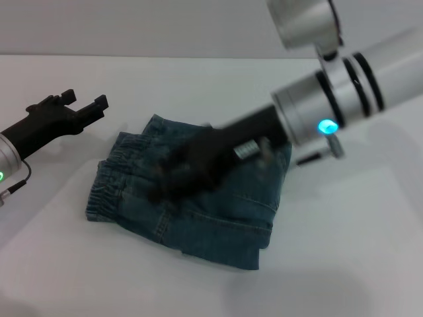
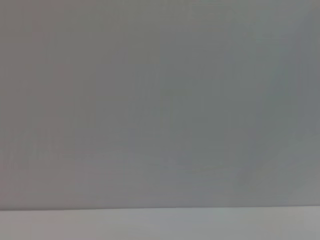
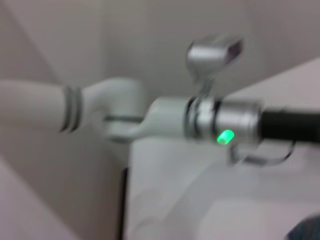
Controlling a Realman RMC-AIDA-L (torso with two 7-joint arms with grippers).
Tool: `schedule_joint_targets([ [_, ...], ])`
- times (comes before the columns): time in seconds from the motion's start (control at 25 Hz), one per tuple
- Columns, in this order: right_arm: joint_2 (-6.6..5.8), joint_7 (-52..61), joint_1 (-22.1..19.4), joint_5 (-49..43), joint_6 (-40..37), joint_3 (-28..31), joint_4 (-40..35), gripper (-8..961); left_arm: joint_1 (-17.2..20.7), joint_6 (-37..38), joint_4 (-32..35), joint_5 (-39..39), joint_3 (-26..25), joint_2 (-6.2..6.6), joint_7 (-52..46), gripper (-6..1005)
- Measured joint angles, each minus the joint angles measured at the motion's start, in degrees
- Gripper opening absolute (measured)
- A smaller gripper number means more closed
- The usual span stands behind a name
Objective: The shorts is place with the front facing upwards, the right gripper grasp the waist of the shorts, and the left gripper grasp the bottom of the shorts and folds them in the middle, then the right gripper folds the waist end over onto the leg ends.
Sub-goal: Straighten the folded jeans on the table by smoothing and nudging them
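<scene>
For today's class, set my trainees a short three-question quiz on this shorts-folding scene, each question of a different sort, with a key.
1. True or false: the left gripper is touching the shorts.
2. Which glowing ring marks the arm reaching over the shorts? A) green B) blue C) red
3. Fill in: the gathered waist of the shorts lies toward the robot's ____ side.

Key
1. False: it is held apart from the cloth, above the table.
2. B: the right gripper is over the folded denim.
3. left

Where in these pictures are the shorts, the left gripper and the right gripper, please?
shorts (image 1: 218, 218): head view, lower denim panel.
left gripper (image 1: 82, 105): head view, between its fingertips.
right gripper (image 1: 175, 173): head view, blurred black tip over the denim.
</scene>
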Motion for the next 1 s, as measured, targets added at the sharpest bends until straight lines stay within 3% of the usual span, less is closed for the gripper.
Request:
schedule_joint_targets([
  [0.16, -0.73, 2.3, -2.0, -3.6, -6.2, 0.5, -0.2, 540, 0.1, -0.2, 0.0, -0.3, 0.0, 0.01, 0.2, 800],
  [0.36, -0.45, 5.1, -3.0, -10.0, -7.9, 0.0, 0.5, 539, 0.2, -0.5, 0.0, -0.5, 0.0, -0.01, 0.6, 800],
  [0.72, -0.07, 6.9, -2.9, -15.5, -6.6, 0.0, 4.6, 540, -0.4, -0.9, -0.7, -1.9, 0.0, -0.05, 2.0, 800],
  [1.0, -0.12, 8.9, -3.2, -18.7, -1.2, 0.4, 4.7, 540, -0.3, -1.0, -1.1, -1.9, 0.0, -0.01, 2.0, 800],
])
